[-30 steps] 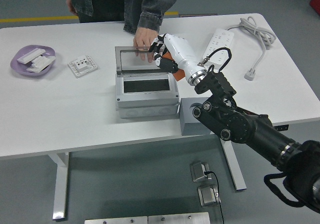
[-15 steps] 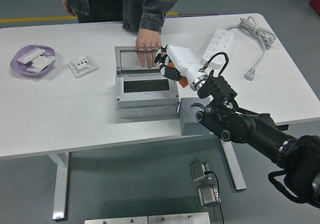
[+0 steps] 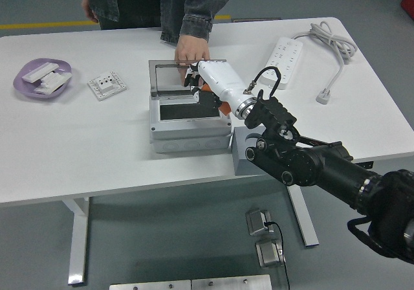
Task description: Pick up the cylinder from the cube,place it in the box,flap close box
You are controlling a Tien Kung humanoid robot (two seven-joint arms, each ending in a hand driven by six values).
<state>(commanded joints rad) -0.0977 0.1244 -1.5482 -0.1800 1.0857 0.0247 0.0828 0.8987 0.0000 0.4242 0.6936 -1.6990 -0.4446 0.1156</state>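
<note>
My right hand point(image 3: 194, 81), white with dark fingers, reaches in from the lower right. It hovers over the hinge line of the grey box point(image 3: 190, 134). Its fingers are curled around an orange cylinder point(image 3: 224, 107), of which only slivers show under the palm. The box's clear lid point(image 3: 169, 76) stands open and roughly upright behind the dark opening point(image 3: 184, 111). A person's hand point(image 3: 191, 49) rests on the lid's top edge, just beyond my fingers. The grey cube point(image 3: 240, 162) stands right of the box, mostly hidden under my forearm. My left arm is out of sight.
A purple dish point(image 3: 26, 76) with white parts sits at the far left, and a white socket plate point(image 3: 107, 85) lies beside it. A white power strip point(image 3: 283, 52) with its cable point(image 3: 333, 44) lies at the back right. The person stands at the far edge.
My right hand has swung left and slightly down, from the lid's right corner to over the hinge. The person's hand stayed at the lid's top edge.
</note>
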